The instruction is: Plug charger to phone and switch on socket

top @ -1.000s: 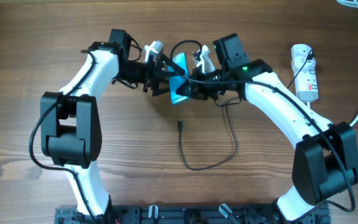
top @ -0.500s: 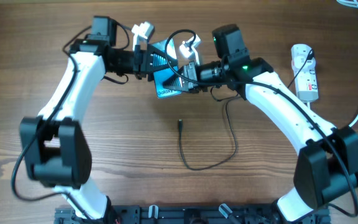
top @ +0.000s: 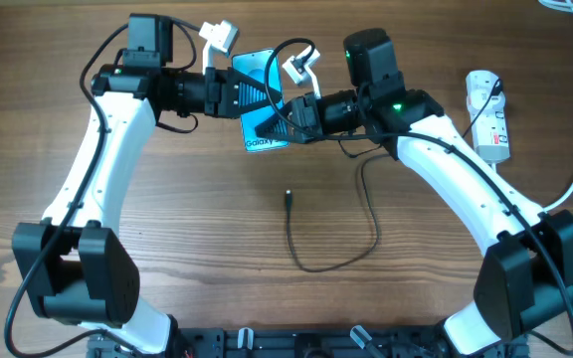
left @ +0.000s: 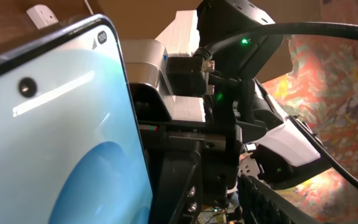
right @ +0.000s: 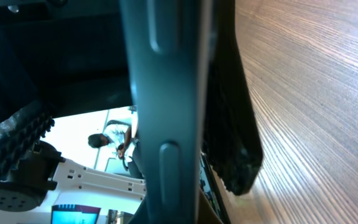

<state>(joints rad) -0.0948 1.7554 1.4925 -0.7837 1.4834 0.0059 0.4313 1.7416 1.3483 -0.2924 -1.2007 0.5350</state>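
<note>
Phone (top: 257, 104) raised and tilted above the far middle of the bench (top: 167, 249). Right fingers (top: 291, 119) straddle its edge, clamped. Grip of the left fingers (top: 245, 94): cannot tell. Charger (top: 288, 199) lies loose nearer; socket (top: 489, 119) far right.

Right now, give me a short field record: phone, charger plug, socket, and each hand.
phone: lifted off the table, tilted, between both hands
left hand: at phone, grip cannot tell
right hand: shut on phone
charger plug: lying loose on the table, not in the phone
socket: at the right edge of the table, no hand near it; switch state too small to tell
</note>
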